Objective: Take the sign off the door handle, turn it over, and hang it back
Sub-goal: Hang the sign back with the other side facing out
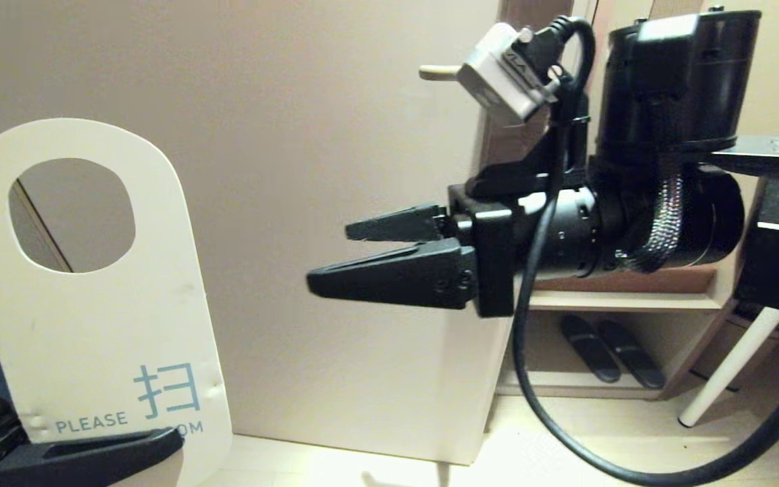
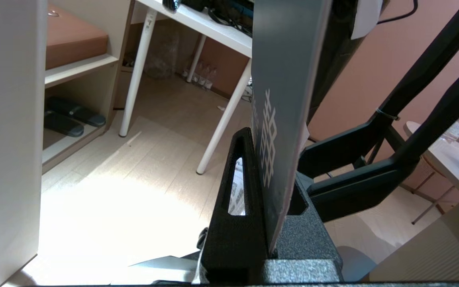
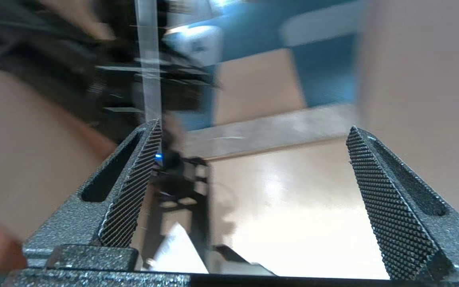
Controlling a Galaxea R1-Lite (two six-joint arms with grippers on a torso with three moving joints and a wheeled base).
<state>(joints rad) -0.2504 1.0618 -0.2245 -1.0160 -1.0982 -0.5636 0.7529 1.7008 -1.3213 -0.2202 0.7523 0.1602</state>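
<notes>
The sign (image 1: 102, 318) stands upright at the left of the head view, white "PLEASE" side facing me, oval hole at the top. My left gripper (image 1: 172, 441) is shut on its bottom edge; the left wrist view shows the blue-grey side (image 2: 283, 91) clamped between the fingers (image 2: 237, 223). My right gripper (image 1: 328, 256) is open and empty at mid-height, pointing left towards the sign, a clear gap away. Its open fingers (image 3: 136, 187) show in the right wrist view. Only the pale tip of the door handle (image 1: 438, 72) shows; the right wrist hides the rest.
A beige door panel (image 1: 308, 169) fills the background. To the right is an open shelf with dark slippers (image 1: 609, 348) and a white table leg (image 1: 727, 379). A black cable (image 1: 531, 365) loops down from the right wrist.
</notes>
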